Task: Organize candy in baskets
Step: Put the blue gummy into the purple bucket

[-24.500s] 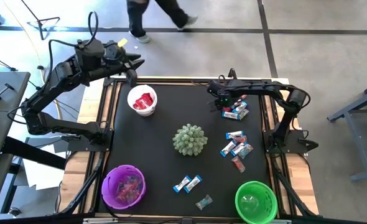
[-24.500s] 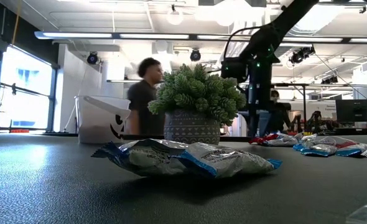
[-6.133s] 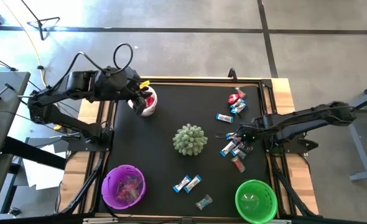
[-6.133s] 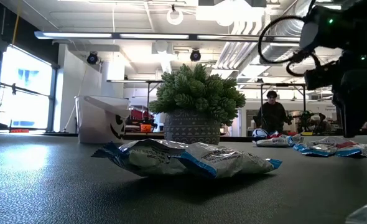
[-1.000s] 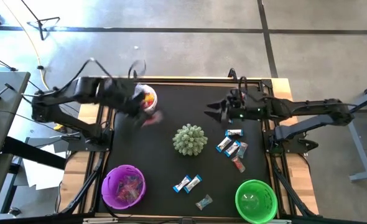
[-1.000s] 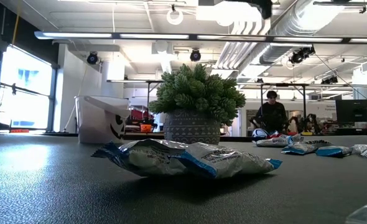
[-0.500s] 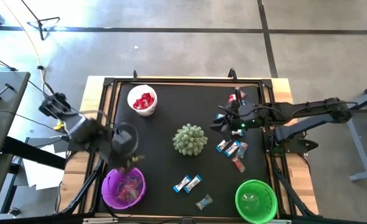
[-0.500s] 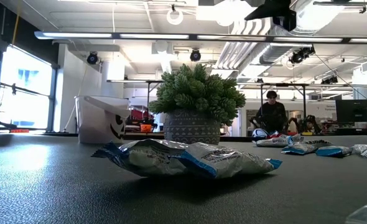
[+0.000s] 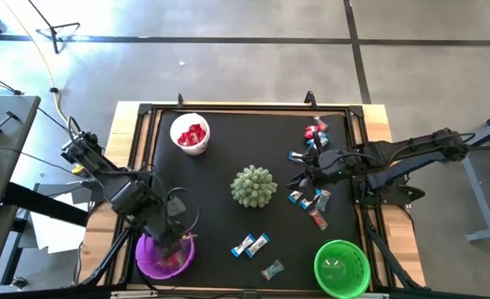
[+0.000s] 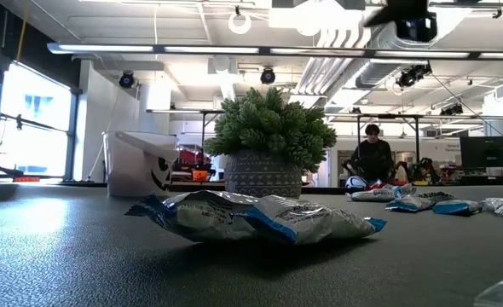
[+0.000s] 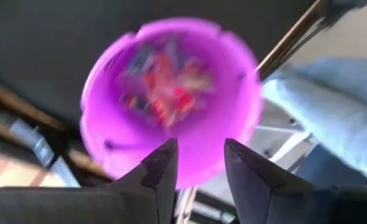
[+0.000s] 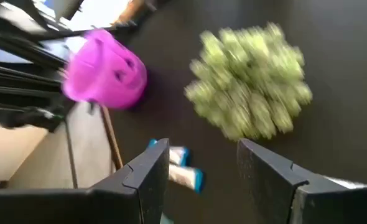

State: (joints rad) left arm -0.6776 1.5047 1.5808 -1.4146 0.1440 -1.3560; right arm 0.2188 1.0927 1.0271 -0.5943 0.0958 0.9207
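My left gripper (image 9: 177, 237) (image 11: 199, 152) hangs open over the purple basket (image 9: 164, 253) (image 11: 171, 99) at the near left, fingers pointing down into it, nothing between them. Red and blue candy (image 11: 165, 93) lies inside. My right gripper (image 9: 299, 178) (image 12: 202, 152) is open above the table, right of the spiky green ball (image 9: 253, 185) (image 12: 249, 84), beside a cluster of blue-and-silver candy (image 9: 311, 199). The white basket (image 9: 190, 133) holds red candy. The green basket (image 9: 341, 267) stands at the near right. More candy lies far right (image 9: 316, 133) and near the middle (image 9: 251, 244).
A clear-wrapped sweet (image 9: 271, 269) lies by the near edge. In the low view a blue-and-silver candy (image 10: 251, 217) lies in front of the spiky ball (image 10: 268, 128). A raised frame (image 9: 149, 166) rims the black mat. A person (image 10: 372, 158) stands far behind the table.
My left arm has swung fast from the white basket at the far left, toward the near edge, and now stands over the purple basket. My right gripper has moved from the far side toward the near edge, closer to the blue-and-silver cluster.
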